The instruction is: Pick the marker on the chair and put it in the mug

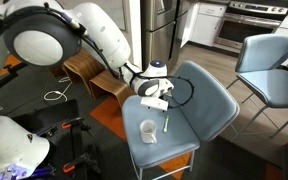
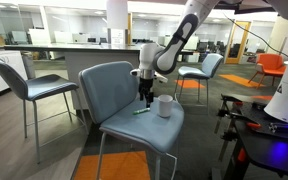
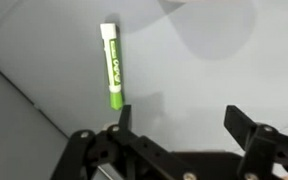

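The green marker (image 1: 167,122) lies flat on the seat of the light blue chair (image 1: 209,95), next to the white mug (image 1: 148,131) that stands upright on the same seat. Both exterior views show this; the marker (image 2: 141,111) lies beside the mug (image 2: 165,105) on the chair (image 2: 109,85). My gripper (image 1: 156,101) hangs just above the seat near the marker, also seen from the side (image 2: 145,97). In the wrist view the gripper (image 3: 179,120) is open and empty, with the marker (image 3: 111,66) just beyond its left finger. The mug is out of the wrist view.
A second blue chair (image 1: 272,70) with thin legs stands nearby, also seen in an exterior view (image 2: 29,85). A curved wooden chair (image 1: 89,70) stands behind the arm. Black equipment (image 2: 269,145) sits to one side.
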`<state>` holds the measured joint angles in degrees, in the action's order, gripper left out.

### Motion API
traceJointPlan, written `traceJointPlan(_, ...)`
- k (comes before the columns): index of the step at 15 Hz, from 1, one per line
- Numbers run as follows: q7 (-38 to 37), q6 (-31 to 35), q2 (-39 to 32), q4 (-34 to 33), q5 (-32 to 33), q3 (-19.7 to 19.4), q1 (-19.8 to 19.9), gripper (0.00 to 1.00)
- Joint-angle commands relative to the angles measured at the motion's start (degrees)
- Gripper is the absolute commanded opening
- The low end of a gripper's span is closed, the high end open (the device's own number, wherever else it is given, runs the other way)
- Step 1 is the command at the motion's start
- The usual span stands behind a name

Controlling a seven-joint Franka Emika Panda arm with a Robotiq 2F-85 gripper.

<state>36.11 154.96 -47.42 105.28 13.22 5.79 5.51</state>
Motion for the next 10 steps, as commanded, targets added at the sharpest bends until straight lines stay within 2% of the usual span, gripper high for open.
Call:
traceJointPlan(1,4.0,-3.8,-6.3,-8.6,0.8,2.4,3.1,1.00)
traceJointPlan(7,9.2,-8.6,-15.6,-20.4,-0.1,3.4,5.9,1.00)
traceJointPlan(9,10.4,-10.0,-17.9,-23.8,-0.3,3.6,6.0,0.91)
traceJointPlan(10,10.9,-10.7,-19.1,-25.4,-0.4,3.7,6.1,0.92)
